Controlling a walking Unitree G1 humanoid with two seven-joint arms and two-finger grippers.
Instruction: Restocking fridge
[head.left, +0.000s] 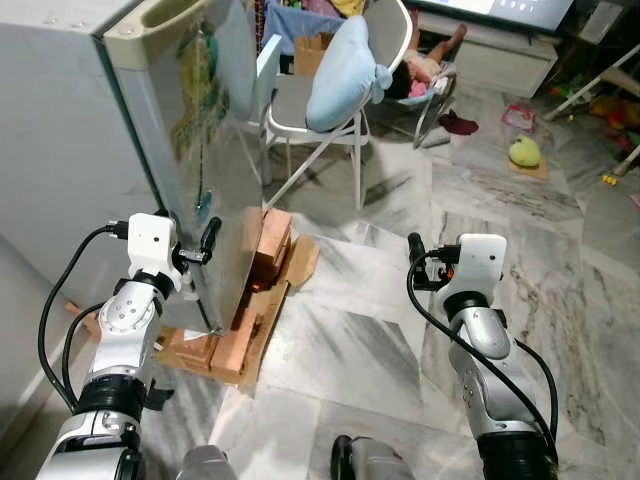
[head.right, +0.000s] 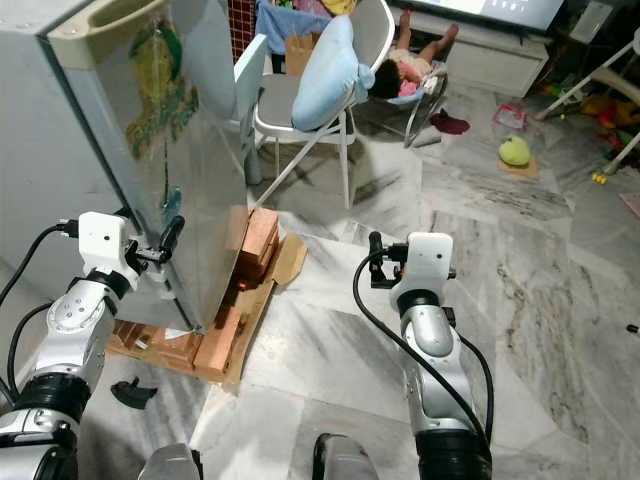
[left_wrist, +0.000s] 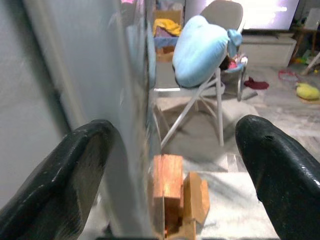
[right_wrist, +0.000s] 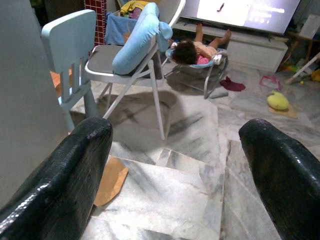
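The silver-grey fridge (head.left: 70, 140) stands at the left with its shiny stickered door (head.left: 210, 150) closed. It rests on wooden blocks (head.left: 268, 250) and cardboard. My left gripper (head.left: 205, 242) is open at the fridge's lower front corner. In the left wrist view its fingers (left_wrist: 60, 175) straddle the door's edge (left_wrist: 132, 150). My right gripper (head.left: 416, 250) hangs open over the bare marble floor to the right of the fridge, with nothing between its fingers (right_wrist: 65, 170).
A folding chair with a light blue cushion (head.left: 345, 70) stands just beyond the fridge, next to a small pale blue chair (right_wrist: 67, 40). A person lies in a bouncer (head.left: 425, 65) behind it. A green toy (head.left: 524, 152) and other toys lie far right.
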